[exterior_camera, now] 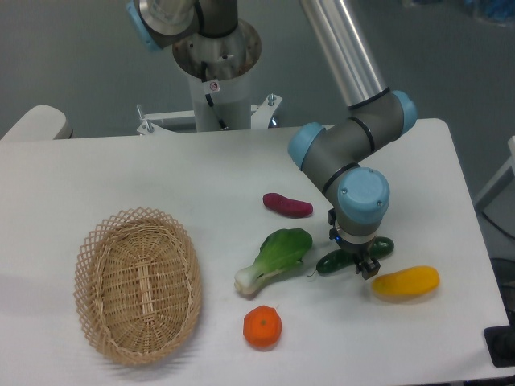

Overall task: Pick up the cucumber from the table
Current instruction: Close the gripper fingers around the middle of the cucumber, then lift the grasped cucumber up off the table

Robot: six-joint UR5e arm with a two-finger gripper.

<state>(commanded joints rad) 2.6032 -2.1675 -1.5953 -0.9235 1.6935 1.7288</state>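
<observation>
The cucumber [331, 262] is small, dark green and glossy, and lies on the white table [121, 169] at the right front. My gripper [359, 259] is down over its middle, pointing straight down. One finger [368, 270] shows on the near side and the other is hidden behind the wrist. The wrist covers the cucumber's middle, so only its two ends show. The cucumber seems to rest on the table. I cannot tell whether the jaws press on it.
A yellow oblong vegetable [405, 282] lies just right of the gripper. A bok choy [276, 256] lies just left of the cucumber. A purple vegetable [287, 205], an orange fruit [262, 326] and a wicker basket [138, 283] are further left.
</observation>
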